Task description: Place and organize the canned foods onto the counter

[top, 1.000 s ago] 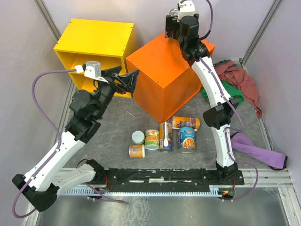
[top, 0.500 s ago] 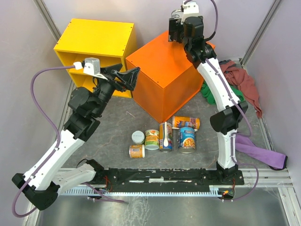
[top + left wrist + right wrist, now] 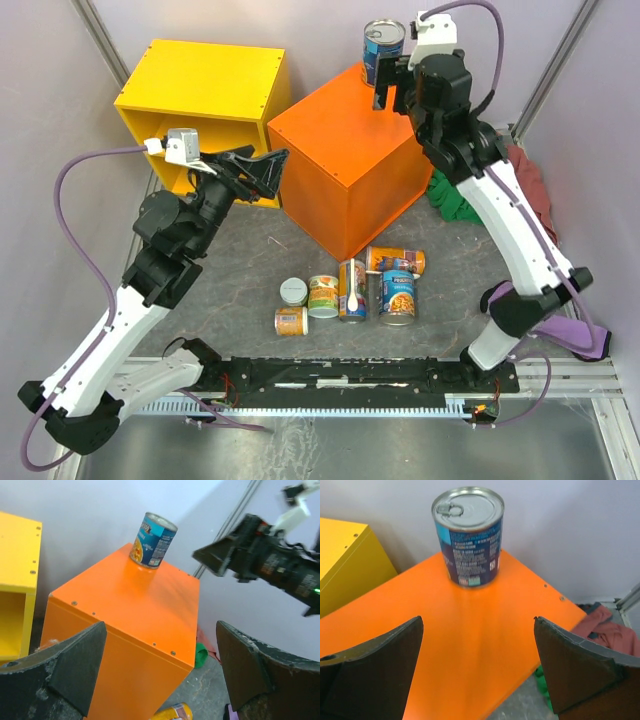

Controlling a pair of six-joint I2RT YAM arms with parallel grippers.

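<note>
Right now, the orange counter (image 3: 350,160) is sitting at the back middle of the grey table (image 3: 240,290), one corner pointing toward you. The yellow shelf (image 3: 205,80) is standing just beside it on the left.

Your right gripper (image 3: 477,622) is hovering over the counter's far end, jaws spread wide and holding nothing. It is facing the blue can (image 3: 468,540), which is standing upright on the far corner of the counter top, apart from both fingers.

Your left gripper (image 3: 160,627) is hanging near the counter's left face, jaws also gaping and empty.

Six more cans (image 3: 397,297) are sitting clustered on the table in front of the counter. The one nearest the counter is lying on its side.
</note>
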